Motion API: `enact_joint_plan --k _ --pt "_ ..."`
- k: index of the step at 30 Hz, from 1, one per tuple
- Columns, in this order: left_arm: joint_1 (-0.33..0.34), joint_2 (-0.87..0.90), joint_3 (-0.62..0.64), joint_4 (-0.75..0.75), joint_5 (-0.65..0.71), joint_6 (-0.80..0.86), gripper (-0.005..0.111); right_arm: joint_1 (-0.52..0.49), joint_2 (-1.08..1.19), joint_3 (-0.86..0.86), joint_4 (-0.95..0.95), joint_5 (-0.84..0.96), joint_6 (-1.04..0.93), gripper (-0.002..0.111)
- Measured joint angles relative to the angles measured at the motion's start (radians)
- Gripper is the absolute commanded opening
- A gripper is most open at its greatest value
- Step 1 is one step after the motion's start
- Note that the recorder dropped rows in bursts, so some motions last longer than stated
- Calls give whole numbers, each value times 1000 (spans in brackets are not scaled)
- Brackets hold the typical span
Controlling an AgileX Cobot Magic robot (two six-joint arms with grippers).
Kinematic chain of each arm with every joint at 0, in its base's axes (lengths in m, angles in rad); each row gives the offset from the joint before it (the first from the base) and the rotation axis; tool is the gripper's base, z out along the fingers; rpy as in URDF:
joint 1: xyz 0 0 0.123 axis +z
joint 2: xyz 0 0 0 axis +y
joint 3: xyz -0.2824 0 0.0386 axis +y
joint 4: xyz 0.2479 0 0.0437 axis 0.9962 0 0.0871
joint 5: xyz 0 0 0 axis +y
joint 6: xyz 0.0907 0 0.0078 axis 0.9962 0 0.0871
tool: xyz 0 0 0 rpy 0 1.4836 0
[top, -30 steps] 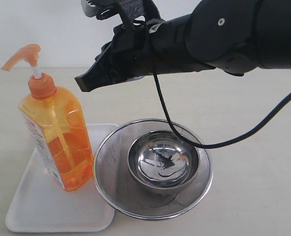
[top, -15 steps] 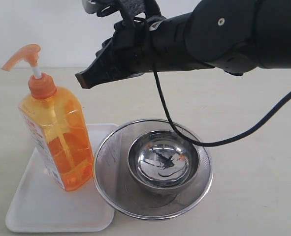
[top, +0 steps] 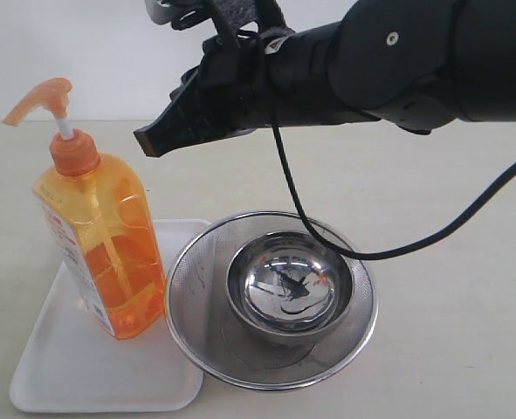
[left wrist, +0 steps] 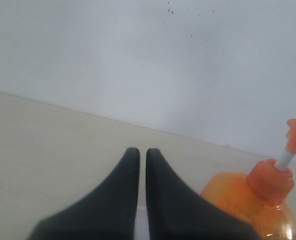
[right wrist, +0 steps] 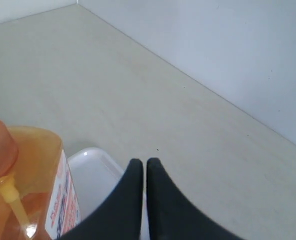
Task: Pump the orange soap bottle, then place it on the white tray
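Observation:
The orange soap bottle (top: 100,244) stands upright on the white tray (top: 74,371) at the front left, its pump head (top: 39,96) raised on the white stem. My right gripper (top: 146,146) hangs shut and empty in the air, to the right of the pump and above the tray's far edge, apart from the bottle. The right wrist view has the right gripper (right wrist: 139,163) over the tray (right wrist: 95,175) beside the bottle (right wrist: 27,175). My left gripper (left wrist: 138,152) is shut with nothing in it, and the bottle (left wrist: 253,200) stands off to one side.
A round steel mesh strainer (top: 192,284) holding a shiny steel bowl (top: 290,292) sits right of the tray and overlaps its edge. A black cable (top: 285,179) droops from the right arm over the strainer. A pale wall closes the back of the table.
The right gripper has lifted slightly over the last second and then held still. The bottle, tray and strainer have not moved.

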Motion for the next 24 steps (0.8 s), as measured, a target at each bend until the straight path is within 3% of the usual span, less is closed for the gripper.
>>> enact_joint_plan --k 14,24 --pt "0 18 -4 -33 53 45 5 0 51 0 0 4 0 0" --pt "-51 167 -118 -360 184 577 5 0 65 0 0 -4 0 0"
